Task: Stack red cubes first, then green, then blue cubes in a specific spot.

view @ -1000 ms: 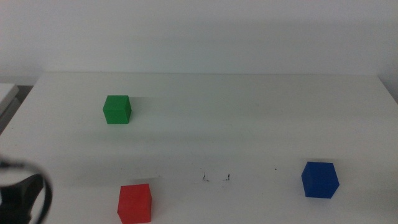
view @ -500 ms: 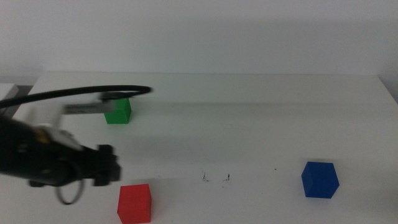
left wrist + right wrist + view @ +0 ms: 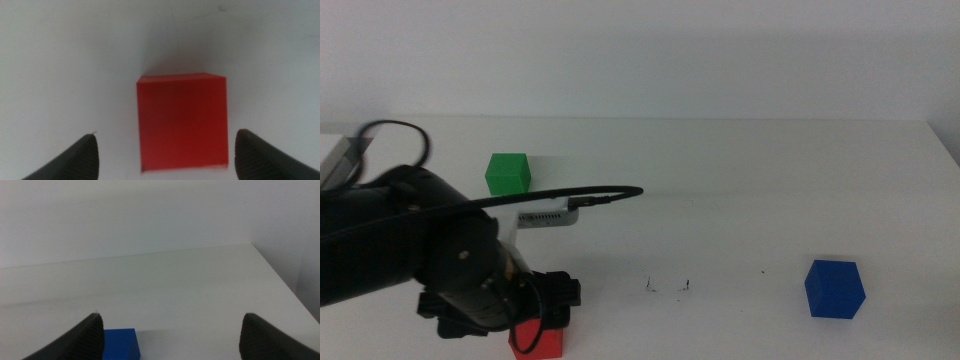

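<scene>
The red cube [image 3: 542, 341] lies near the table's front edge, left of centre, partly covered by my left arm [image 3: 440, 265], which hangs right over it. In the left wrist view the red cube [image 3: 182, 120] sits between the spread jaws of my left gripper [image 3: 166, 134], which is open and not touching it. At the back left stands the green cube [image 3: 508, 173]. The blue cube [image 3: 835, 288] rests at the front right. My right gripper [image 3: 172, 316] is open, out of the middle view, with the blue cube [image 3: 119, 343] below and to the left of its jaws.
Small black marks [image 3: 667, 287] sit on the white table [image 3: 740, 190] between the red and blue cubes. A black cable [image 3: 590, 195] loops out from the left arm over the table. The table's right edge [image 3: 280, 275] runs close to the right gripper.
The left arm has swung in from the front left corner and come over the red cube, now hiding part of it. None of the cubes has moved.
</scene>
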